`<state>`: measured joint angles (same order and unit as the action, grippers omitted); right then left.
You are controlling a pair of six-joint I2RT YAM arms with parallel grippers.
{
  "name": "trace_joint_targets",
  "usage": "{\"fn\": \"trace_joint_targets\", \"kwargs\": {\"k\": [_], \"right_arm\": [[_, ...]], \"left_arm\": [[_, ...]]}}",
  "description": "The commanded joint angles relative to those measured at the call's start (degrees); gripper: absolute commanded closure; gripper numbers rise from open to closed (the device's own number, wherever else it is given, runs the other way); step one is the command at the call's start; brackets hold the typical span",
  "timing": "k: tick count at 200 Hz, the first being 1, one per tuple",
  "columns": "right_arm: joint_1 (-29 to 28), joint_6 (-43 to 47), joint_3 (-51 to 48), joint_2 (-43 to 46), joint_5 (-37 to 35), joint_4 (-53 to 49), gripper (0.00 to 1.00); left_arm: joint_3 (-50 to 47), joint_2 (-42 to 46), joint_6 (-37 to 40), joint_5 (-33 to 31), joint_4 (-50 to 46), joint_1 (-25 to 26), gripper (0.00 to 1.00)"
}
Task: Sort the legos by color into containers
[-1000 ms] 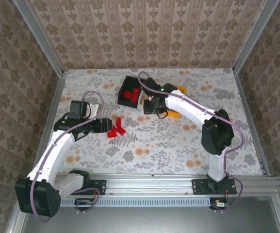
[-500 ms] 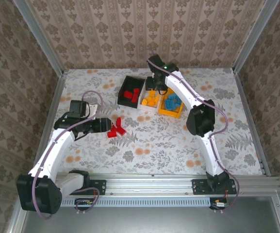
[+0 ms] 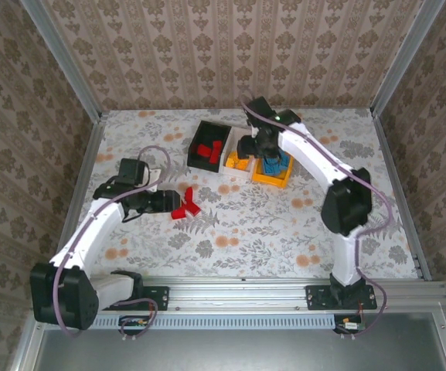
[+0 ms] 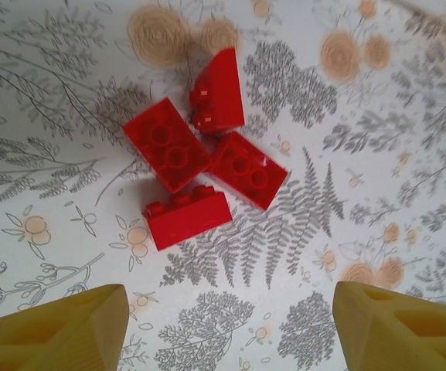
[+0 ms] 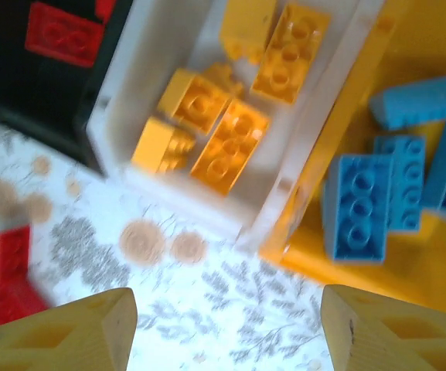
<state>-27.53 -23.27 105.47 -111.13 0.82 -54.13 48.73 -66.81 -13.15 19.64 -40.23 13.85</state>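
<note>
From above, the floral counter (image 3: pixel 284 224) carries three bins joined in a row toward the far side: a black bin (image 3: pixel 199 133), a white bin (image 3: pixel 236 172) and an orange-yellow bin (image 3: pixel 273 179). Red legos (image 3: pixel 207 151) lie in the black one, orange legos (image 3: pixel 240 161) in the white one and blue legos (image 3: pixel 274 164) in the orange-yellow one. The right claw (image 3: pixel 267 154) hangs above the seam between the white and orange-yellow bins. Nearer the arms and well apart from the bins, a cluster of loose red bricks (image 3: pixel 185 207) sits on the counter, with the left claw (image 3: pixel 170 204) just beside it on its left.

The left wrist camera looks straight down on that cluster: four red bricks, three of them touching around a middle point, the fourth pressed against the lower edge of the group. One has a curved, sloped top; the others are plain studded blocks. The yellow fingers (image 4: pixel 60 328) stand far apart at the bottom corners — spread wide, with nothing between them and nothing gripped.

The right wrist camera shows the white bin from above with about five orange bricks in it, the black bin at the upper left holding a red brick, and the orange-yellow bin on the right holding several blue bricks. A red blur sits on the counter at the left edge. Here too the yellow fingertips (image 5: pixel 393 328) are parted wide — spread, and empty.
</note>
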Motion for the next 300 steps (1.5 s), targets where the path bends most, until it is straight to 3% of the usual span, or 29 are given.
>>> {"fn": "trace_joint_targets", "kwargs": {"k": [1, 37, 75, 221, 262, 300], "right_arm": [[-1.11, -3.32, -14.17, 10.14, 5.01, 9.63, 0.34], [-1.56, -5.90, -32.39, 19.88, 6.61, 15.16, 0.34], [-1.56, -6.86, -41.24, 24.66, 7.09, 17.89, 0.33], [-0.86, -5.52, -44.66, 24.82, 8.50, 19.93, 0.33], [-0.86, -6.11, -45.50, 25.39, 8.58, 19.85, 0.33], [-0.86, -6.93, -45.79, 26.03, 8.85, 20.03, 0.33]], "left_arm": [[0.41, -2.60, -0.99, -5.05, -3.11, 2.69, 0.30], [-0.27, -5.98, -3.97, -7.42, -3.17, 5.08, 0.30], [-2.05, -8.69, -7.64, -9.72, -0.68, 7.31, 0.23], [2.04, -22.69, -7.83, -11.63, 5.22, 8.91, 0.25], [3.92, -25.91, -6.41, -11.93, 6.38, 8.92, 0.32], [4.70, -26.12, -5.71, -11.21, 6.62, 8.96, 0.52]]}}
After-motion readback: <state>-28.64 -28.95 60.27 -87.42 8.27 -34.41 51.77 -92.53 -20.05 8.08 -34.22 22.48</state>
